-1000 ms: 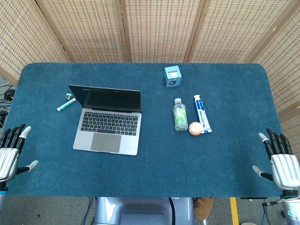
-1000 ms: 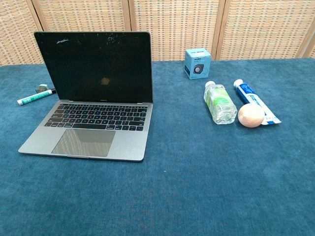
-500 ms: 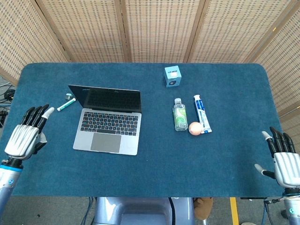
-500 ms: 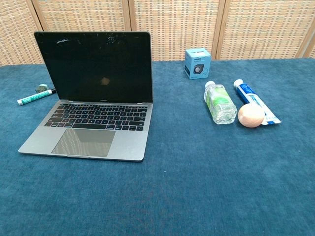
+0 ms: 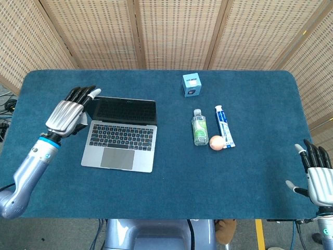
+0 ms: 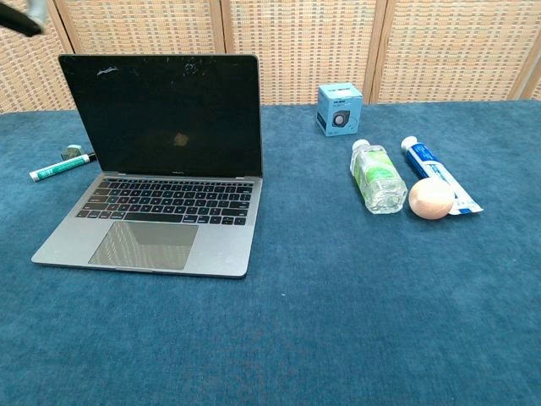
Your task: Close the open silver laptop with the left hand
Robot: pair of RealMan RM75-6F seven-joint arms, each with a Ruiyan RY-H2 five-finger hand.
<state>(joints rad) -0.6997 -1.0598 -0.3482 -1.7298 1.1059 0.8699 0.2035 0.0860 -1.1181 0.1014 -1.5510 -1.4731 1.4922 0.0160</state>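
Observation:
The silver laptop (image 5: 120,135) stands open on the blue table, left of centre, its dark screen (image 6: 165,114) upright and facing me. My left hand (image 5: 68,113) hovers at the screen's upper left corner, fingers stretched out side by side, holding nothing. Only a dark fingertip (image 6: 24,17) of it shows at the top left of the chest view. Contact with the lid cannot be judged. My right hand (image 5: 318,177) stays open at the table's front right corner, far from the laptop.
A green marker (image 6: 59,166) lies left of the laptop. To the right lie a clear bottle (image 5: 199,127), a peach ball (image 5: 217,142) and a toothpaste tube (image 5: 223,125). A small blue box (image 5: 191,84) stands toward the back of the blue table (image 5: 244,172).
My left hand has risen from the table's front left edge and travelled forward and right to the laptop's screen corner. The right hand has drifted slightly. The laptop has not moved.

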